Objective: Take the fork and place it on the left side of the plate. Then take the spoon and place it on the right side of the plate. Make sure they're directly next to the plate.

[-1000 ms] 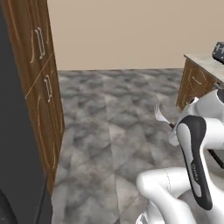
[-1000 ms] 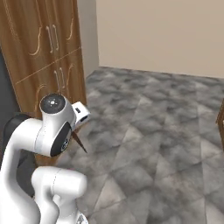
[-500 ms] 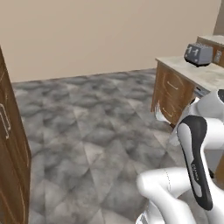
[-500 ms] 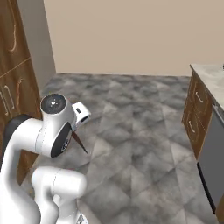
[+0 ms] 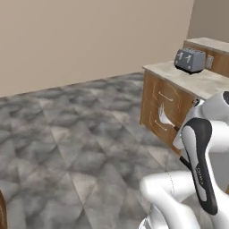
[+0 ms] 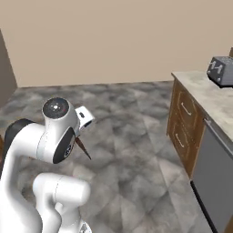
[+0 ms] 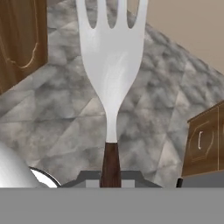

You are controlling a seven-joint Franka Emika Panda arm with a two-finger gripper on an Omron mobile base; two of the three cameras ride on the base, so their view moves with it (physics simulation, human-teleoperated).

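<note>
Hand (image 7: 111, 177) clamped on the fork (image 7: 112, 65) at its dark handle, tines pointing away over the floor (image 7: 57, 109). Against the views of a second ago the whole scene has swung: the tall wooden cupboards have left frame and a worktop (image 5: 197, 78) carrying a toaster (image 5: 190, 59) has come in. This is base motion, not object motion. Judgement: fork in transit; plate not yet reached, placement outstanding.

Toaster (image 5: 190, 60) on counter (image 5: 203, 82), wood cabs (image 5: 162, 107) below.
</note>
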